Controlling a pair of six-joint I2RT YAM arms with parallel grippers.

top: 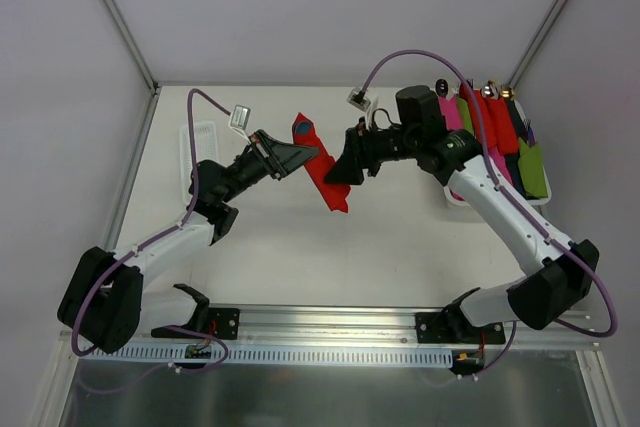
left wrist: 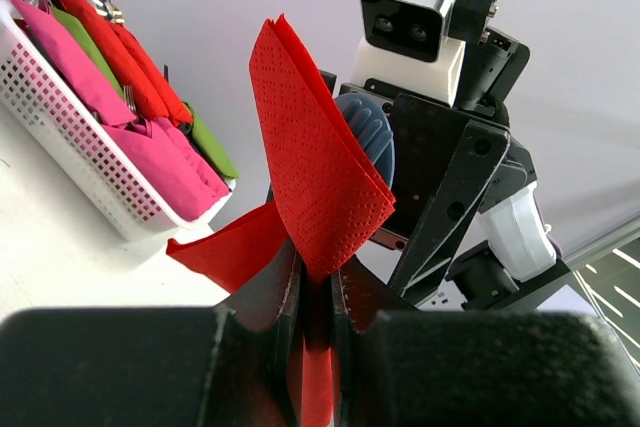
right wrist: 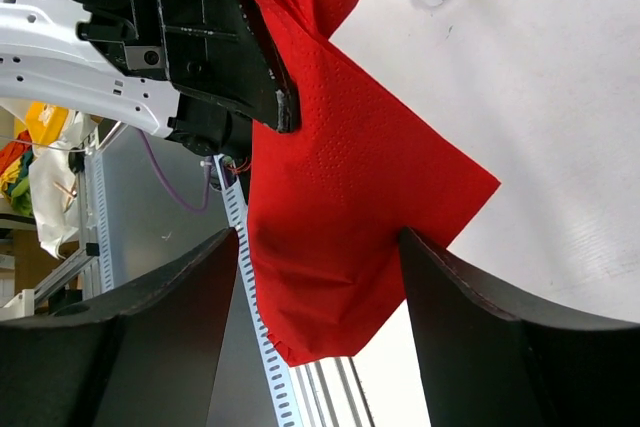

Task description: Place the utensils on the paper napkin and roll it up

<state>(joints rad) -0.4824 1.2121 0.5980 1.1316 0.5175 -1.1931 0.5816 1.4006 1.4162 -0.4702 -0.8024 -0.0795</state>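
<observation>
The red paper napkin (top: pixel 322 172) hangs folded in the air above the middle of the table. My left gripper (top: pixel 298 157) is shut on it; in the left wrist view the napkin (left wrist: pixel 320 167) stands up out of the closed gripper (left wrist: pixel 318 287). My right gripper (top: pixel 345 169) is open right next to the napkin. In the right wrist view the napkin (right wrist: pixel 340 217) hangs between the spread fingers (right wrist: pixel 460 317) without being pinched. A blue ridged thing (left wrist: pixel 368 132) shows behind the napkin; I cannot tell what it is. Metal utensil ends (top: pixel 490 90) stick out of the basket.
A white basket (top: pixel 455 197) at the right holds pink, green and red rolled bundles (top: pixel 500 127); it also shows in the left wrist view (left wrist: pixel 60 137). A second white tray (top: pixel 195 142) lies at the far left. Grey walls enclose the table.
</observation>
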